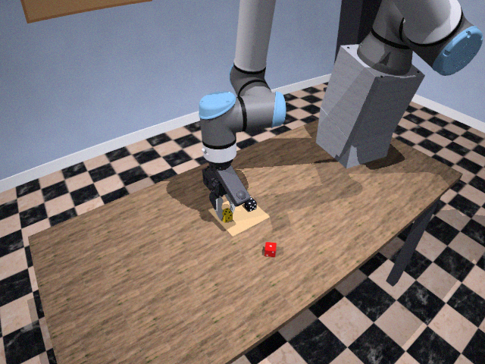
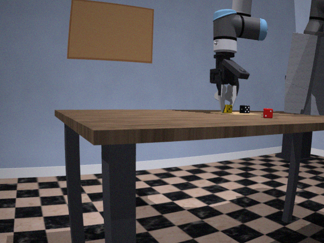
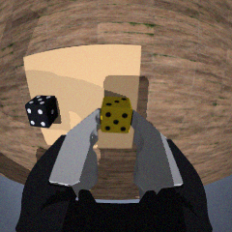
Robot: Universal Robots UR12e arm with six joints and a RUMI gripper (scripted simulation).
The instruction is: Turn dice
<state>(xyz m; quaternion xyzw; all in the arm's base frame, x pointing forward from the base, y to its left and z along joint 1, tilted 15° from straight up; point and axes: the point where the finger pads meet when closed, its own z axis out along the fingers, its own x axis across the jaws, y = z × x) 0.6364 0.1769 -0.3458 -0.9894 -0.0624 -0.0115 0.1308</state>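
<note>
Gripper (image 1: 226,214) (image 2: 227,107) (image 3: 115,110) nearly closed, pinching yellow die (image 1: 226,215) (image 2: 228,108) (image 3: 116,116) by opp. side faces, over mat (image 1: 246,225) (image 2: 253,114) (image 3: 97,63); slight tilt. Black die (image 1: 251,204) (image 2: 244,109) (image 3: 41,111) on mat, nr. L edge in wrist view. Both prob. light, rigid; mid-face grip best, edges may slip.
</note>
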